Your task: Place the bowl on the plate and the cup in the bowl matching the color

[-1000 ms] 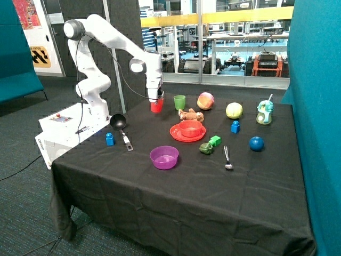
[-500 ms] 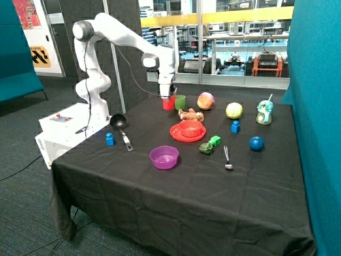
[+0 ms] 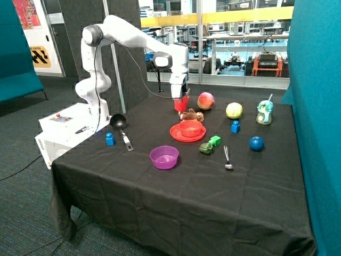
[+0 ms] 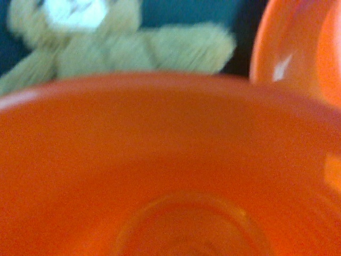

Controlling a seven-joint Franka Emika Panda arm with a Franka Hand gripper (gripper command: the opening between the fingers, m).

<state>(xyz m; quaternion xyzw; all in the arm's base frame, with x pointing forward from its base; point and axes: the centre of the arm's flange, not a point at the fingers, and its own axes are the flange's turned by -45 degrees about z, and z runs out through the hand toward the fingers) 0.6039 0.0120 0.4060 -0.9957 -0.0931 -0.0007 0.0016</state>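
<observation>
The red cup (image 3: 181,104) hangs in my gripper (image 3: 181,98), which is shut on it and holds it above the table, just over the teddy bear (image 3: 191,114) and behind the red plate (image 3: 179,134). The red bowl (image 3: 190,128) sits on that plate. In the wrist view the inside of the cup (image 4: 170,176) fills most of the picture, with the teddy bear (image 4: 106,42) and a red dish rim (image 4: 298,48) beyond it. The green cup is hidden behind the gripper and cup.
A purple bowl (image 3: 164,157) stands near the front. A black ladle (image 3: 120,125) and a blue block (image 3: 110,139) lie by the robot base. A peach (image 3: 205,101), yellow-green ball (image 3: 234,110), blue ball (image 3: 256,143), green block (image 3: 214,141) and fork (image 3: 227,158) lie past the plate.
My gripper has carried the red cup across the table, past the green cup, toward the teddy bear and the plate. Nothing else has moved.
</observation>
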